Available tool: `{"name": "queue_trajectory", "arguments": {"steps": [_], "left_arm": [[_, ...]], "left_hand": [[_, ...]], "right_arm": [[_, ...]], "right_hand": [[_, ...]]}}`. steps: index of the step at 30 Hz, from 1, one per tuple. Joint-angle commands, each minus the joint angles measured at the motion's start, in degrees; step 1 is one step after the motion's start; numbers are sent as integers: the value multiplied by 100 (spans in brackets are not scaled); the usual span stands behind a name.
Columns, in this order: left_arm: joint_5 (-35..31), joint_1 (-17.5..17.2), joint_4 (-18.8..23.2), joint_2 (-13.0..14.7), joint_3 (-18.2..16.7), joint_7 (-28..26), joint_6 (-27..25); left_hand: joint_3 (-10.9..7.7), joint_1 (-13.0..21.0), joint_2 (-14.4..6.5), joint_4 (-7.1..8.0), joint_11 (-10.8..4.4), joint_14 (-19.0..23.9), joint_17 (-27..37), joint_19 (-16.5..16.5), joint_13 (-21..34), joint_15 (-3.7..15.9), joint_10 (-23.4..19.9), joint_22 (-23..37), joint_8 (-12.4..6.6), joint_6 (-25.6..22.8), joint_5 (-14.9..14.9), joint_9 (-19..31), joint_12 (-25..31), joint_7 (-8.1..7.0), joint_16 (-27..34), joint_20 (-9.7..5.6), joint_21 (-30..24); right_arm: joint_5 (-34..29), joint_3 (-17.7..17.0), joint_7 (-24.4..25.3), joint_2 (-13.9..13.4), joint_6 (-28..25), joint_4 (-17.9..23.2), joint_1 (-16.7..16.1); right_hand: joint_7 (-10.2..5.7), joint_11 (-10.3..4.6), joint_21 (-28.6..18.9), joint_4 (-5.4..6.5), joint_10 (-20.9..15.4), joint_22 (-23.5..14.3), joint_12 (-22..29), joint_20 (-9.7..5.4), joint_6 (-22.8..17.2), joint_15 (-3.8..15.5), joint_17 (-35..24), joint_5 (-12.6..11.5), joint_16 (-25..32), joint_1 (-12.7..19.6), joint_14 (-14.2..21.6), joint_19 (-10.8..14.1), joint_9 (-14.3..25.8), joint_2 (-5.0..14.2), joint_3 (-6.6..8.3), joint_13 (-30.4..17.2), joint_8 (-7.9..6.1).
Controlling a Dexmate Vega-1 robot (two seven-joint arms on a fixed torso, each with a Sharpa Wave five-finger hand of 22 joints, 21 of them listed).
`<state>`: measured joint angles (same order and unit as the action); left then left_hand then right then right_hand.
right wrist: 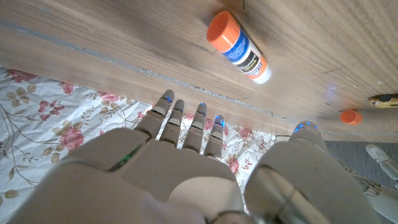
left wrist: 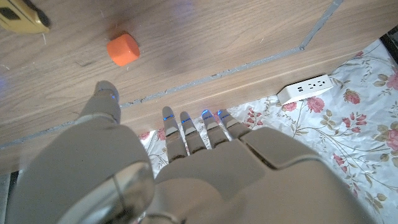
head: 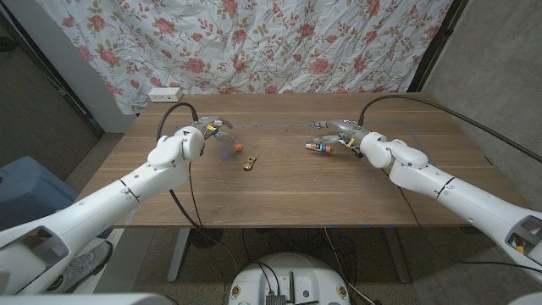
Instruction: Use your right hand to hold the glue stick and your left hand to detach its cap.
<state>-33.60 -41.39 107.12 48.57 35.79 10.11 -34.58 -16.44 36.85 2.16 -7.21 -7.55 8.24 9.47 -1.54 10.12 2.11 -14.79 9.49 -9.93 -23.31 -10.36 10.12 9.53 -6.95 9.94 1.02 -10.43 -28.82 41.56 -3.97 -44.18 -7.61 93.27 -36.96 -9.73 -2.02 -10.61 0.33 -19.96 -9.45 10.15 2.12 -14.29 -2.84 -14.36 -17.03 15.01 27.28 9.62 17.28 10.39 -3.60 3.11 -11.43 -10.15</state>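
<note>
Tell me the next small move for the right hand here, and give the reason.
Probably keep the right hand off the glue stick and leave the fingers open. The stick lies on the table with its orange cap off, just beyond the open fingers, held by nothing. The left hand is open too, and has no cap left to pull.

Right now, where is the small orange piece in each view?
Head view: orange piece at mid-table, just beyond the left hand.
Left wrist view: orange piece on the wood ahead of the fingers.
Right wrist view: orange piece past the glue stick.
Shared landmark: gold object beside it.
</note>
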Motion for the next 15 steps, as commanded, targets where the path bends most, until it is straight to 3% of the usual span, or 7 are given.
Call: {"name": "queue_trajectory", "arguments": {"steps": [1, 5, 15], "left_arm": [[1270, -213, -377, -59, -440, -996, 675], [1591, -249, -531, -127, -532, -1294, 840], [2527, -436, -1049, -533, -821, -2165, 1398]], "left_hand": [[-10, -106, -28, 41, -7, -78, 27, -30, 3, 7, 63, 19, -8, 65, -6, 19, 44, 8, -17, -60, -21], [-12, -199, -115, 61, 8, -34, 24, -258, 3, 52, 90, 26, -28, 93, 1, 15, 77, 26, 23, -187, -100], [-32, -255, -213, 59, 25, 0, 18, -440, 1, 119, 107, 29, -35, 124, 6, 13, 98, 44, 32, -202, -140]], "right_arm": [[744, -267, 362, 110, 247, -170, -141], [943, -318, 464, 168, 270, -199, -174], [1259, -347, 658, 294, 290, -311, -191]], "right_hand": [[60, -14, 6, 83, 74, -10, 29, -72, 86, 54, -1, 31, -39, -157, -30, -48, 5, 69, -1, -6, -18], [61, 20, 30, 142, 80, -10, 45, -109, 95, 64, 8, 55, -75, -272, -93, -134, 3, 122, -20, 3, -29], [159, 106, -15, 270, 93, -8, 64, -195, 165, 181, 24, 103, -77, -495, -47, -38, -4, 293, -30, 22, -28]]}}
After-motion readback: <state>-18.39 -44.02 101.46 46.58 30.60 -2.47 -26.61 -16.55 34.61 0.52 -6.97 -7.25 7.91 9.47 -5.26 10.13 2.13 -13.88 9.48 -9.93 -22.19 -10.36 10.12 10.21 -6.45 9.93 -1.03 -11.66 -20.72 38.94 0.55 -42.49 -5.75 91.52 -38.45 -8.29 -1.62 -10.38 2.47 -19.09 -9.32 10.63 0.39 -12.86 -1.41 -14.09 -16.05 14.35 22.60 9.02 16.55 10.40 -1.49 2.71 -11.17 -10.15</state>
